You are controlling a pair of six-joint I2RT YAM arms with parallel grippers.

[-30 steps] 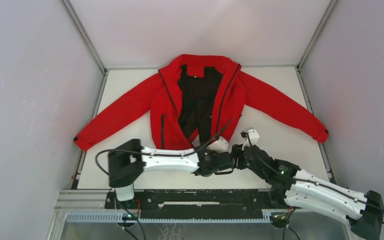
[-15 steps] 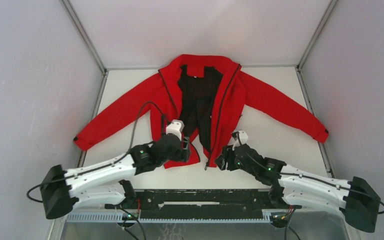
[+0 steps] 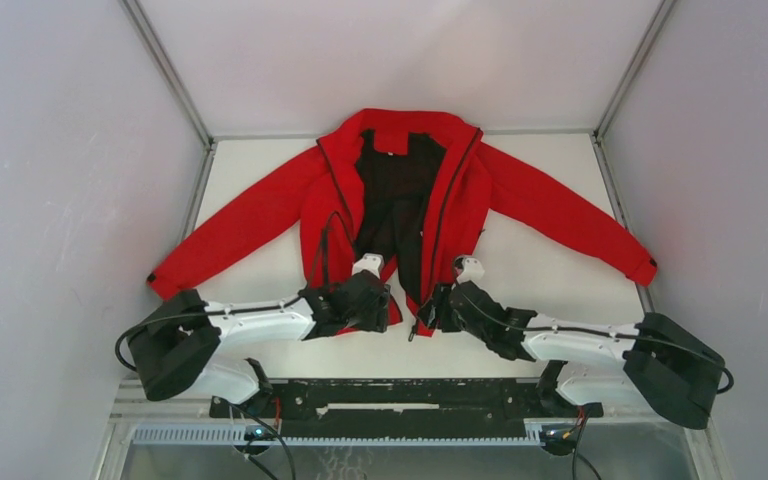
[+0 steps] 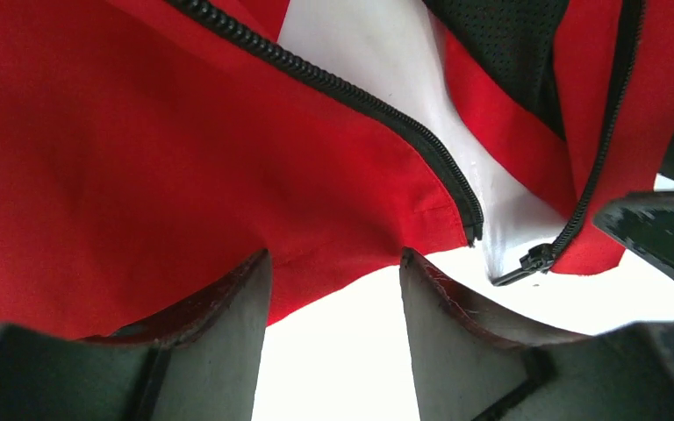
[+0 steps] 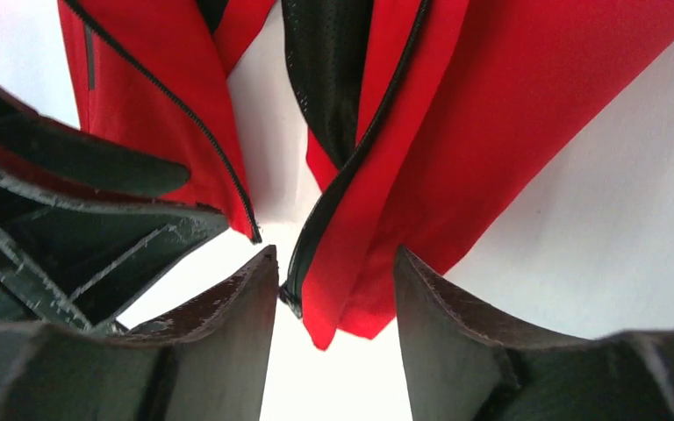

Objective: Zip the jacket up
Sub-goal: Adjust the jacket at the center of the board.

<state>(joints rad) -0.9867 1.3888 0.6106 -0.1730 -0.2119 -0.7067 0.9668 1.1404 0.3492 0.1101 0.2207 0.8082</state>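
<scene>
The red jacket [image 3: 480, 190] lies flat on the white table [image 3: 560, 290], front open, black lining showing. My left gripper [image 3: 386, 305] is open at the bottom hem of the left front panel [image 4: 140, 158]. The hem lies between its fingertips [image 4: 237, 298], next to the lower end of the zipper teeth [image 4: 467, 230]. My right gripper [image 3: 432, 308] is open around the bottom corner of the right front panel [image 5: 377, 289]. The black zipper slider [image 4: 534, 260] hangs at that panel's lower end, by the right gripper's left finger [image 5: 228, 324]. The two grippers are close together.
Grey enclosure walls with metal posts [image 3: 165, 70] close in the table on three sides. The jacket's sleeves reach the left [image 3: 165, 285] and right [image 3: 645, 268] table edges. A black rail [image 3: 390, 395] runs along the near edge by the arm bases.
The left arm has swung back from lying across the table and brought its gripper to the left panel's hem. The right gripper has moved left and down onto the right panel's bottom corner.
</scene>
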